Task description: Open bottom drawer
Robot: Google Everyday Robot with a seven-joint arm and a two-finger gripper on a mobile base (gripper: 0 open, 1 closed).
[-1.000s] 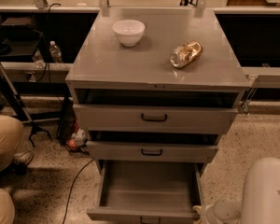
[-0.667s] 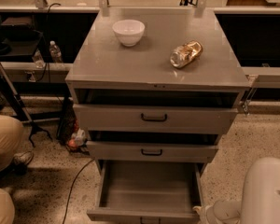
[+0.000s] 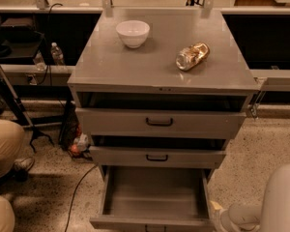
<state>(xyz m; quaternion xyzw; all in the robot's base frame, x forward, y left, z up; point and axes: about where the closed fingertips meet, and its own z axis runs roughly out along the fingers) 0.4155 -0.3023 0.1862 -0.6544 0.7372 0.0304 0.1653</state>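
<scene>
The bottom drawer (image 3: 154, 193) of the grey metal cabinet (image 3: 159, 66) stands pulled far out toward me, and its inside is bare. Its low front edge (image 3: 150, 223) runs along the bottom of the view, with the handle mostly cut off. My white arm (image 3: 280, 202) comes in at the lower right. My gripper (image 3: 218, 215) sits low beside the drawer's front right corner, partly hidden by the arm and the frame edge.
The top drawer (image 3: 159, 122) and middle drawer (image 3: 157, 157) are each slightly ajar. A white bowl (image 3: 133, 33) and a crumpled gold can (image 3: 192, 56) lie on the cabinet top. A person's legs (image 3: 5, 144), a floor cable (image 3: 79, 187) and a stand are at the left.
</scene>
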